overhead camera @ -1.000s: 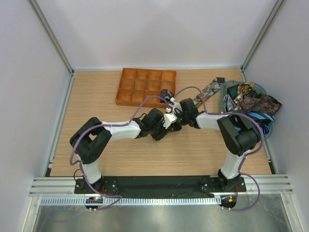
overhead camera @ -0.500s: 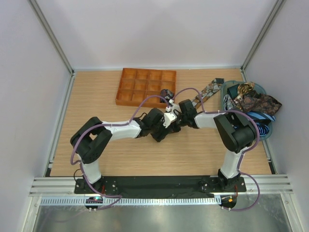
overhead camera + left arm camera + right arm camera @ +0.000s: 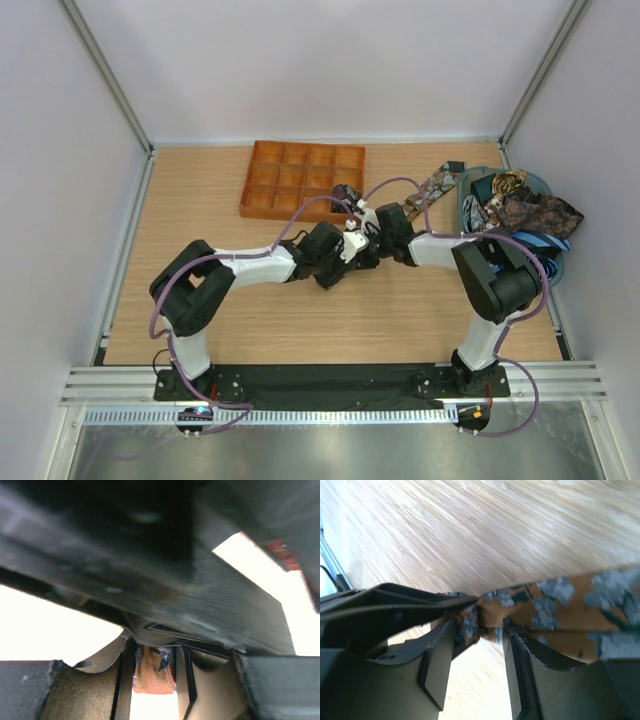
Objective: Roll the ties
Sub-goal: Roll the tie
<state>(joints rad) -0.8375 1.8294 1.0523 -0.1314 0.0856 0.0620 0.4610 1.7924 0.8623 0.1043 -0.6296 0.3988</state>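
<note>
One brown paisley tie point(image 3: 432, 186) trails from the blue basket point(image 3: 548, 262) across the table to the middle, where both grippers meet. In the left wrist view, my left gripper point(image 3: 154, 665) is shut on a fold of this tie point(image 3: 152, 672), and the fabric fills the gap between its fingers. My right gripper point(image 3: 479, 630) stands open, its fingertips on either side of the tie's point(image 3: 555, 605) bunched end, facing the left gripper's tip. From above, the left gripper point(image 3: 333, 276) and right gripper point(image 3: 368, 238) overlap. A small rolled tie point(image 3: 345, 192) sits in the tray. More ties point(image 3: 525, 210) are heaped in the basket.
The orange gridded tray point(image 3: 270, 185) lies at the back, just behind the grippers. The basket stands at the right edge by the wall. Purple cables point(image 3: 300, 215) loop over both arms. Enclosure walls close in the table on three sides.
My right jaws have widened round the tie. The left jaws spread and closed again on the fabric. Both wrists have shifted slightly to the right.
</note>
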